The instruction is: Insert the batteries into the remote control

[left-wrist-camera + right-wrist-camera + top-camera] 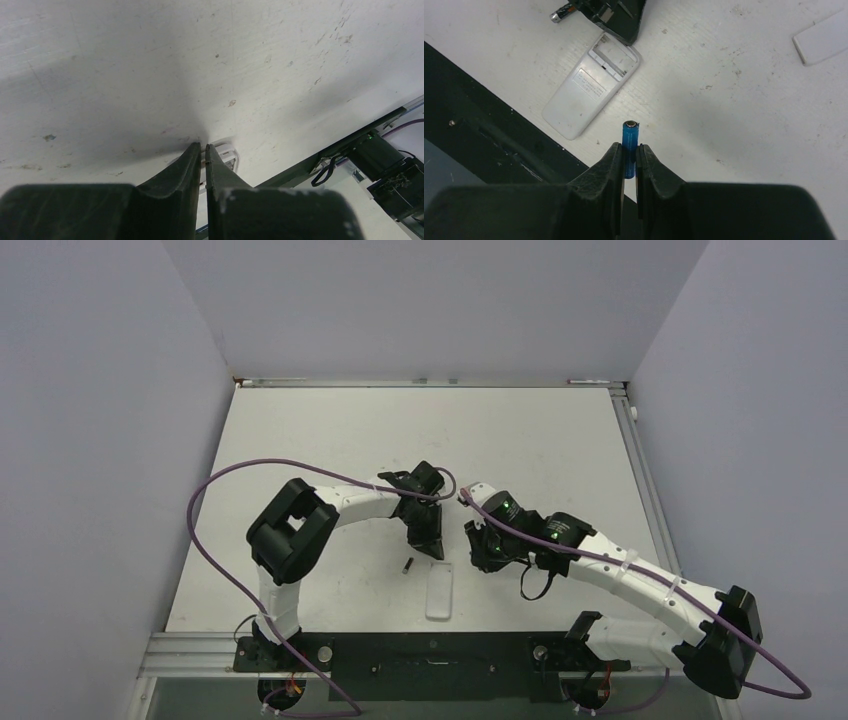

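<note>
The remote control lies back up on the table, its battery compartment open; it also shows in the top view. My left gripper is shut, its tips down on the compartment end of the remote, and it shows in the right wrist view too. The dark battery with a metallic tip lies on the table beside the left gripper, also seen from above. My right gripper is shut on the blue battery and holds it above the table, right of the remote.
A loose white cover piece lies on the table away from the remote. The black base rail runs along the near table edge just below the remote. Grey walls enclose the table on three sides.
</note>
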{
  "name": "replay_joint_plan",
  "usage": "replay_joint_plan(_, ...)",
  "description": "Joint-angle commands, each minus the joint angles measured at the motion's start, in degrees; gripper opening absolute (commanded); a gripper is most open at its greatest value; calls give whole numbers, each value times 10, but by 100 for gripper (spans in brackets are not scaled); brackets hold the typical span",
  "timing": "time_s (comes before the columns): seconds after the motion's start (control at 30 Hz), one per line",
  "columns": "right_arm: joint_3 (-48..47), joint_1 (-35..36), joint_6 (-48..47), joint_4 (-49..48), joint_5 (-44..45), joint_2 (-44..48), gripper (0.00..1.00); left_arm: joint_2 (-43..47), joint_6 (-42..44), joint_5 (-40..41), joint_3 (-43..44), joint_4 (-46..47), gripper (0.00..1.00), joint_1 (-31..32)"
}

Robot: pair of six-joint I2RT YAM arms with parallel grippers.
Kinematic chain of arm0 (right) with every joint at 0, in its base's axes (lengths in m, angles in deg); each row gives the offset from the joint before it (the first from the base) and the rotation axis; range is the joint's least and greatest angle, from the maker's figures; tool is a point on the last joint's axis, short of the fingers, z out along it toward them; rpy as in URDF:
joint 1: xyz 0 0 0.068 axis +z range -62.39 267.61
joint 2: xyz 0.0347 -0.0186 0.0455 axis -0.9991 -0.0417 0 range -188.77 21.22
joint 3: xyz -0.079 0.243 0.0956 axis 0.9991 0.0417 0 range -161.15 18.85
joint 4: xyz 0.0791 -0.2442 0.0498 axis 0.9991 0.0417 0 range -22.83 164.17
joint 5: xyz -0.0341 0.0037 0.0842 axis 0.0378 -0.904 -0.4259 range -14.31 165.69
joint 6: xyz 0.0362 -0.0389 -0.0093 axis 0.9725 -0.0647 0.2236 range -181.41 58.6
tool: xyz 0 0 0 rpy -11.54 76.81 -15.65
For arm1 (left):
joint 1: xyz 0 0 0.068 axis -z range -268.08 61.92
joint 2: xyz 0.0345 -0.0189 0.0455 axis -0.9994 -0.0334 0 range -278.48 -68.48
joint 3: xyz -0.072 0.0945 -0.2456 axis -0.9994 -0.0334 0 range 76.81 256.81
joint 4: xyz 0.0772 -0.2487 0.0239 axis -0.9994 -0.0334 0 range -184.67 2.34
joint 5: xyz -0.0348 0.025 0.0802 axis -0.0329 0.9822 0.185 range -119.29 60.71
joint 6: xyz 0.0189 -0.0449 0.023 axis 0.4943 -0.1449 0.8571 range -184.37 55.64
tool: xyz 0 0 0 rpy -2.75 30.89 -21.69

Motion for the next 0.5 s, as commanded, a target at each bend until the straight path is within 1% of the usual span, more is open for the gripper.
replay_joint_plan(0.0, -35, -1, -26, -31, -39, 6, 9, 2, 18, -20, 13, 11, 5, 4)
replay_joint_plan(0.2, -48, 2, -60, -48, -55, 4, 9, 19, 23, -25, 12, 9, 6, 3)
replay_joint_plan(0.3, -55, 3, -85, -48, -63, -6, 9, 31, 26, -17, 23, -6, 12, 1)
replay_joint_plan(0.4, -65, 4, -103, -42, -62, -20, 9, 48, 29, -6, 32, -27, 13, -7)
replay_joint_plan(0.47, -65, 4, -117, -45, -65, -27, 9, 64, 30, -2, 28, -32, 16, -19)
